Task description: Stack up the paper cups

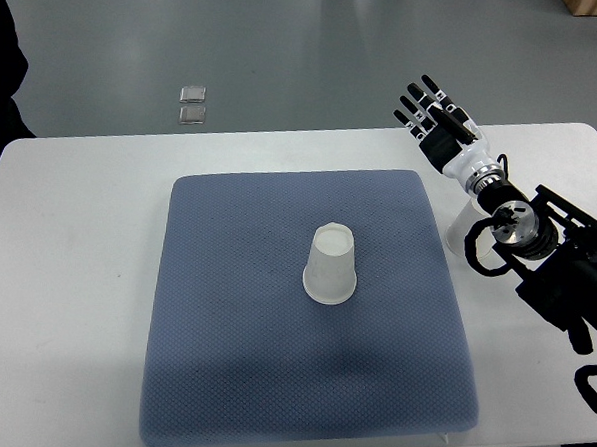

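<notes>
One cup (331, 265) stands upside down on the mat (224, 310); your right hand (439, 119), fingers apart and empty, could topple it when grasping.

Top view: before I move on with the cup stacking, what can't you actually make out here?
- Paper cup upside down on the blue mat: one cup or several nested, walls hide it.
- White object beside the mat: right arm covers most of it; possibly another cup.
- Right hand: fingers spread, holding nothing; forearm cut off by the right edge.
- Left arm: out of frame.
- Two small floor items: too small to identify.
</notes>
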`<state>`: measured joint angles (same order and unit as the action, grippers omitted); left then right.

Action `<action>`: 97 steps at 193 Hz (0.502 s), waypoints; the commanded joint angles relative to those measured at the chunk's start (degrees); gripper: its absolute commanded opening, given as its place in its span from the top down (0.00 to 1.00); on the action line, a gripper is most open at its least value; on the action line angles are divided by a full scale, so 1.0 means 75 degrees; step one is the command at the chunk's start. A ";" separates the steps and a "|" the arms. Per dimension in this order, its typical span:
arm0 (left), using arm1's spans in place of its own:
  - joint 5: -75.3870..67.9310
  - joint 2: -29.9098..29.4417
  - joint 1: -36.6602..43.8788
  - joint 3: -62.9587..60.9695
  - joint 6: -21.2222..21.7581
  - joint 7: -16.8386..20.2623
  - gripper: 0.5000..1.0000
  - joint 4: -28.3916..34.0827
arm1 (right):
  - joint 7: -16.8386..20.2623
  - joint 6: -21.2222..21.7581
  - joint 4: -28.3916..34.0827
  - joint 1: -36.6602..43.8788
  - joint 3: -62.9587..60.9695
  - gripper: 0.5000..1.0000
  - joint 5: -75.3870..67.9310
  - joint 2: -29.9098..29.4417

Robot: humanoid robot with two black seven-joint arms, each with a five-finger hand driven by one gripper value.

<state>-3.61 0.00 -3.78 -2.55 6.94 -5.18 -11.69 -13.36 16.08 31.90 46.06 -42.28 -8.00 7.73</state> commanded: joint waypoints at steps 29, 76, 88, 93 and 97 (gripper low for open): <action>0.0001 0.0000 0.0000 0.0000 -0.0011 0.0000 0.00 -0.0012 | 0.0012 0.0012 0.0023 0.0000 0.0059 0.15 0.0023 0.0012; 0.0001 0.0000 0.0000 0.0000 0.0001 0.0000 0.00 -0.0094 | 0.0105 0.0234 0.0129 0.0351 0.0176 0.15 0.0562 0.0129; 0.0001 0.0000 0.0000 0.0000 -0.0011 0.0000 0.00 -0.0141 | 0.0199 0.0398 0.0222 0.0562 0.0246 0.15 0.0960 0.0246; 0.0001 0.0000 0.0000 0.0000 0.0001 0.0000 0.00 -0.0188 | 0.0258 0.0445 0.0293 0.0668 0.0317 0.15 0.1137 0.0352; 0.0001 0.0000 0.0000 0.0000 0.0001 0.0000 0.00 -0.0246 | 0.0316 0.0481 0.0352 0.0761 0.0410 0.15 0.1301 0.0504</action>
<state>-3.61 0.00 -3.78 -2.57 6.92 -5.18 -12.49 -12.32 18.24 33.12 49.15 -40.73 -2.85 9.00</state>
